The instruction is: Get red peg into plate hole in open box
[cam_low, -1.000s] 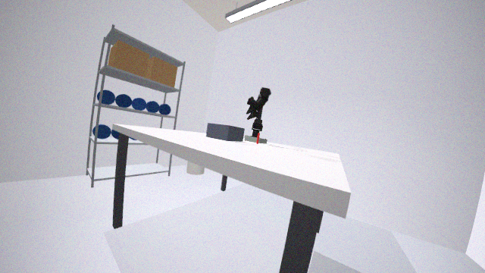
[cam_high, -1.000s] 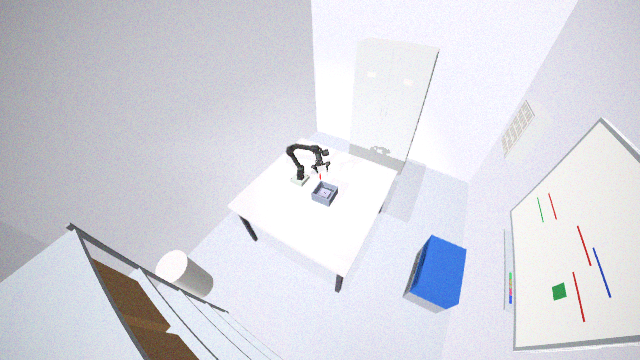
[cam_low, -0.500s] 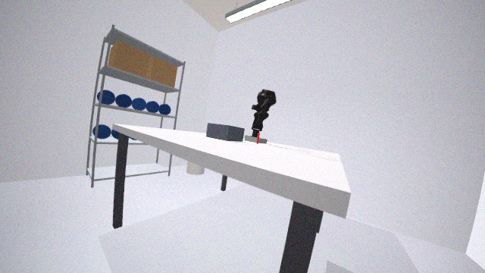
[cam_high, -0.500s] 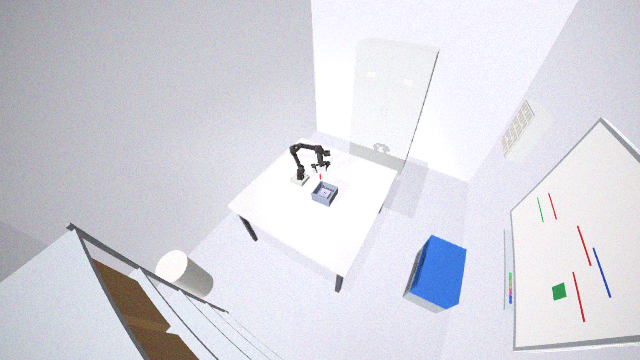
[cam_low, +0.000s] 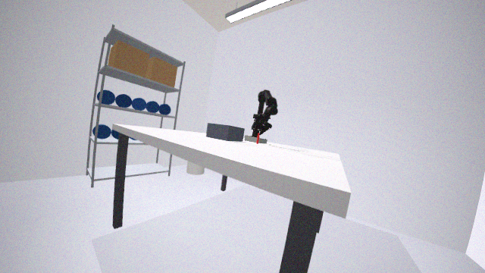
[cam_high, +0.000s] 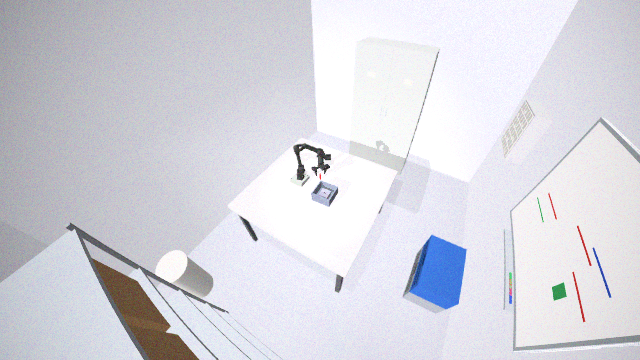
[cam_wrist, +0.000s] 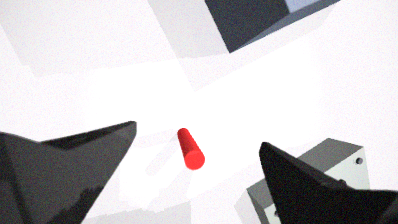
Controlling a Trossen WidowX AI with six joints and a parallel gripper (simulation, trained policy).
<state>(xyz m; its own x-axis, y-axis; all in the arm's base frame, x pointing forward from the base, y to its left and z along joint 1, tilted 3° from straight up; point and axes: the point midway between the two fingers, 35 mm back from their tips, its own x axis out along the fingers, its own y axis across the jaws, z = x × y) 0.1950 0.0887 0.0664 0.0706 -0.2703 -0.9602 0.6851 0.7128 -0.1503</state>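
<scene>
My fingers [cam_high: 320,171], dark and pointed, spread wide around nothing. The smooth red cylinder [cam_high: 320,176] [cam_low: 258,138] [cam_wrist: 190,149] stands upright near the square-walled box [cam_high: 325,194] [cam_low: 225,132] [cam_wrist: 250,25].
</scene>
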